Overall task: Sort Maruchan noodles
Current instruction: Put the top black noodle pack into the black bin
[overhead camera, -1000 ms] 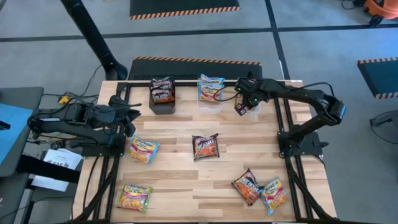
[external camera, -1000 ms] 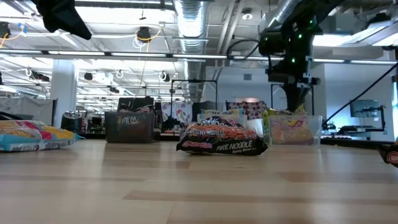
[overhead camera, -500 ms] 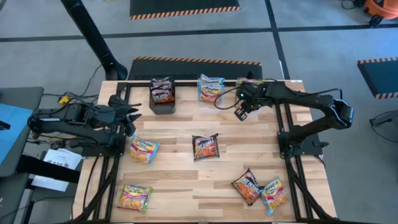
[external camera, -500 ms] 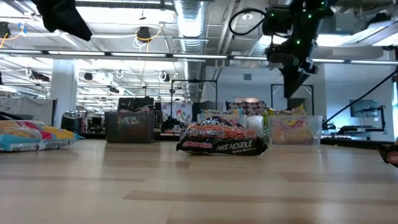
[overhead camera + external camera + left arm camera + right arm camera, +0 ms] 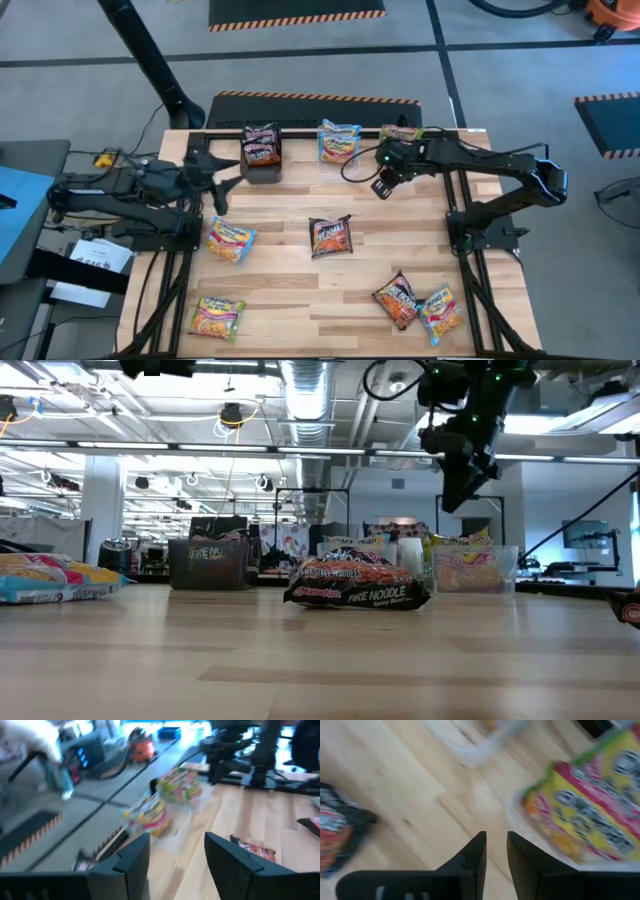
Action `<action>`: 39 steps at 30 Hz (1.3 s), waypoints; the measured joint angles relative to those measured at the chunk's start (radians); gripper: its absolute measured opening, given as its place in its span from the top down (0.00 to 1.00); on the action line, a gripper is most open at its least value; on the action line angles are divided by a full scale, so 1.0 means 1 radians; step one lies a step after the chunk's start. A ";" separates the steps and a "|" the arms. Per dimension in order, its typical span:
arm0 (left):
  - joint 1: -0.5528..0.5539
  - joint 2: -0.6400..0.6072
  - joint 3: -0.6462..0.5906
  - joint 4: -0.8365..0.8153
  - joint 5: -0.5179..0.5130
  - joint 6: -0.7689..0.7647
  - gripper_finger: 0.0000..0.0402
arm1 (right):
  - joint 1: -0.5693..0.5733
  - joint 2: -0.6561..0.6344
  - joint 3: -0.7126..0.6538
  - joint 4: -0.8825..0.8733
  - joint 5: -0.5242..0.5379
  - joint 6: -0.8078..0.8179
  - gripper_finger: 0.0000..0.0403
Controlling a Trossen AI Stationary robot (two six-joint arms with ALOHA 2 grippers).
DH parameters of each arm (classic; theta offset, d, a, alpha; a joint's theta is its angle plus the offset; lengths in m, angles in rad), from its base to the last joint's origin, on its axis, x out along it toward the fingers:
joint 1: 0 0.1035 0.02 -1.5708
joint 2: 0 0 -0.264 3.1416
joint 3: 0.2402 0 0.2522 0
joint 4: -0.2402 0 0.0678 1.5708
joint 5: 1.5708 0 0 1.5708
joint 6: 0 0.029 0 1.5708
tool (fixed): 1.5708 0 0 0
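Right gripper (image 5: 381,186) raised above the surface (image 5: 290,260) near the far edge, just in front of the clear tub (image 5: 402,150) holding a green-and-yellow packet (image 5: 401,133). Jaws parted by a narrow gap in the right wrist view, nothing between them: released. Left gripper (image 5: 226,178) at the left edge, beside the black box (image 5: 261,160), fingers spread wide and empty.

Sorted so far, by appearance: dark packets (image 5: 260,143) in the black box, a blue-edged packet (image 5: 338,139) in the middle tub (image 5: 339,162).

Loose packets on the surface: a dark one (image 5: 331,235) at centre, yellow ones at left (image 5: 230,240) and near-left (image 5: 218,317), a dark one (image 5: 397,299) and a blue-edged one (image 5: 440,311) touching at near-right.

Deciding relation: centre dark packet toward the near side of the right gripper and to its left, well apart, long axis roughly left-to-right. Yellow packet at left just near-side of the left gripper, so likely that arm's pick.
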 joint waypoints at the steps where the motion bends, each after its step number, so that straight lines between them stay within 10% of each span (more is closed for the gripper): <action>1: 0.000 0.017 0.000 0.026 0.007 0.035 0.56 | 0.003 0.000 0.000 0.020 -0.022 0.000 0.75; 13: 0.000 0.243 0.000 0.167 0.114 0.051 0.56 | 0.022 0.000 0.119 0.106 -0.293 -0.013 0.74; 39: 0.199 0.646 0.000 0.505 0.524 0.006 0.56 | 0.116 0.000 0.368 0.121 -0.290 -0.071 0.74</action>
